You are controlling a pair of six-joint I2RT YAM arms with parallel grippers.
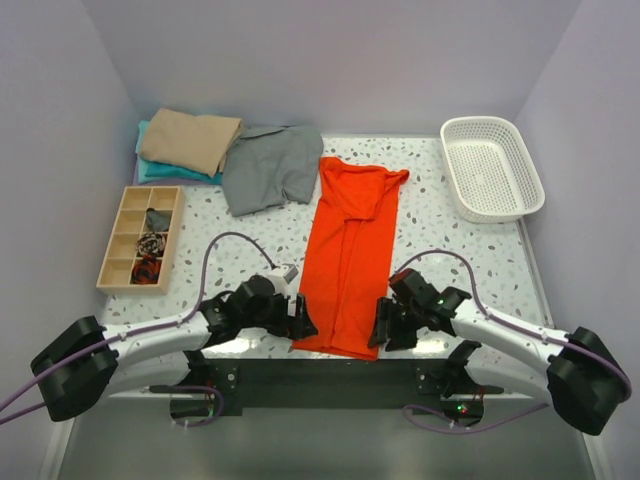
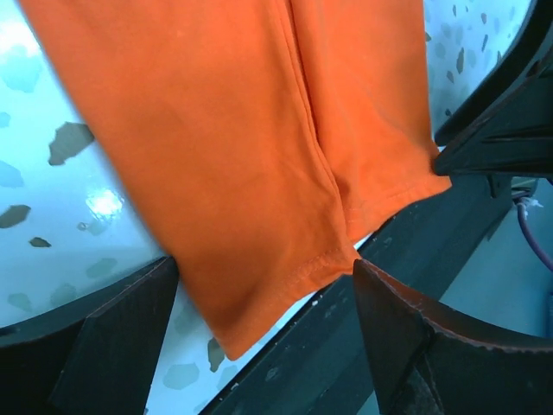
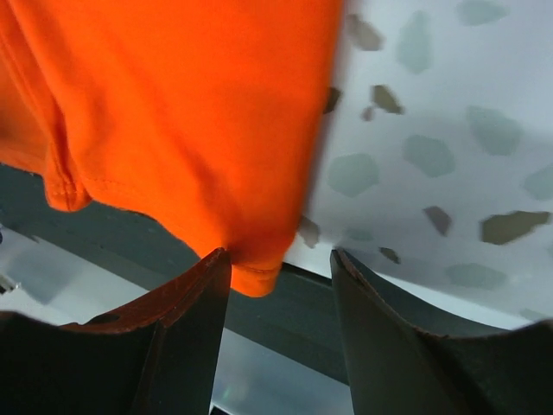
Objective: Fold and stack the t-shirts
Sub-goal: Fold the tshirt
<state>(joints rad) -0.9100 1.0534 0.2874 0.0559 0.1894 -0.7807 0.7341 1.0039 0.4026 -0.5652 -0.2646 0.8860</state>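
The orange-red t-shirt (image 1: 350,250) lies on the table as a long narrow strip, collar at the far end and hem at the near edge. My left gripper (image 1: 303,322) is open at the hem's left corner; in the left wrist view that corner (image 2: 251,259) lies between the wide-apart fingers (image 2: 112,337) of the left gripper (image 2: 263,268). My right gripper (image 1: 380,328) is open at the right corner, and that orange corner (image 3: 259,275) sits beside its left finger (image 3: 186,328), unclamped. A grey t-shirt (image 1: 268,168) lies crumpled at the back left, beside a folded tan t-shirt (image 1: 190,140) stacked on a teal one (image 1: 150,172).
A white mesh basket (image 1: 490,165) stands at the back right. A wooden compartment tray (image 1: 142,237) with small items sits at the left. The dark table edge (image 1: 340,372) runs just below the hem, between the arm bases.
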